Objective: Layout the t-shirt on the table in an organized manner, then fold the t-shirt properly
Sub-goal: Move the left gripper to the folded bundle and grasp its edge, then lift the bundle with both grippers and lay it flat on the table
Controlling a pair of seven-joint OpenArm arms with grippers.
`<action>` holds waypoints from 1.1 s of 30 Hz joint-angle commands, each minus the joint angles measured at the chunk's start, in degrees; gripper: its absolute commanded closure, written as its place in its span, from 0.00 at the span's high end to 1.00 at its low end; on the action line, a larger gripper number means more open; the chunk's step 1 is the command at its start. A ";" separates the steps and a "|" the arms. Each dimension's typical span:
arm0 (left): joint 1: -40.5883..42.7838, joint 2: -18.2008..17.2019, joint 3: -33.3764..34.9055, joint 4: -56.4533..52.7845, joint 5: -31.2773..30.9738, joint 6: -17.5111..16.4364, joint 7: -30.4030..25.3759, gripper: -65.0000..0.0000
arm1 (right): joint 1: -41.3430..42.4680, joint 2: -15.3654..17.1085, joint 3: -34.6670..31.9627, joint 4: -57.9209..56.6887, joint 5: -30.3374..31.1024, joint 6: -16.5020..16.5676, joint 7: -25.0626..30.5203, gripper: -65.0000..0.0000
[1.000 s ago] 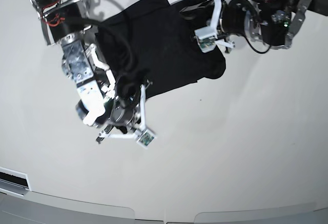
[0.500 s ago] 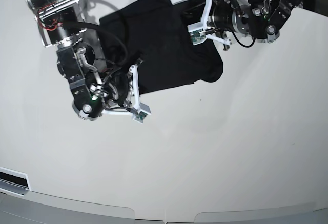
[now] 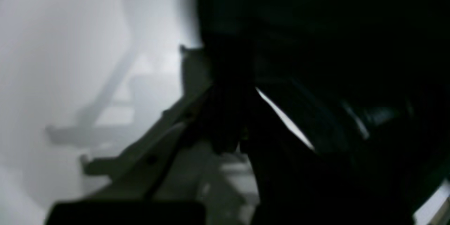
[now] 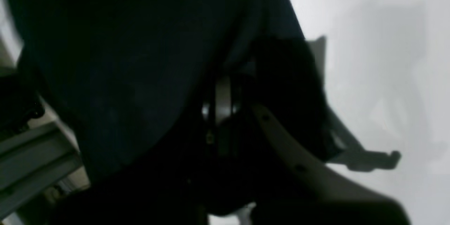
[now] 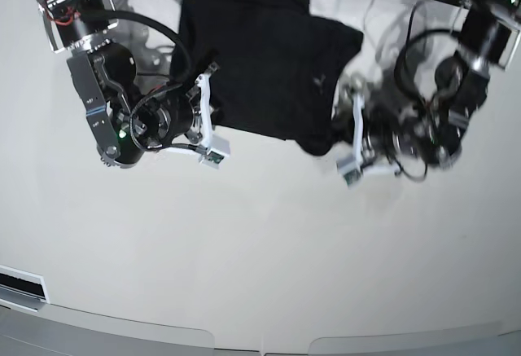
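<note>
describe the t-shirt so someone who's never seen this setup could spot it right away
Look at the big glossy white table, then toward its far edge between the two robot arms. The t-shirt is the black cloth spread there, one arm at each near corner. It is the only fabric, dark against white.

We see the table (image 5: 269,258) bare and white across the whole near half in the base view, so we could pass a gripper freely there from side to side. The far part is crowded: the t-shirt (image 5: 264,63) lies spread between the two arms, the right gripper (image 5: 208,120) sits clamped at its left edge and the left gripper (image 5: 352,140) pinches its near right corner. Cables loop beside the left arm at the far right. Both wrist views are largely filled with dark cloth close to the lens, with a wide stretch of white table beside it.
</note>
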 commanded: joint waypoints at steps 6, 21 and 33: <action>-8.11 -0.26 -0.66 0.22 -7.06 1.53 5.07 0.00 | -2.89 5.09 0.90 8.90 -2.25 -4.44 3.85 0.00; -3.63 -2.08 -15.50 10.14 -44.59 -6.42 31.08 0.00 | -3.19 6.84 8.55 13.51 6.86 0.79 6.75 0.00; 24.20 -5.62 -15.41 39.34 -39.43 -6.42 30.08 0.00 | -3.67 6.64 8.48 10.60 5.07 1.78 8.72 0.00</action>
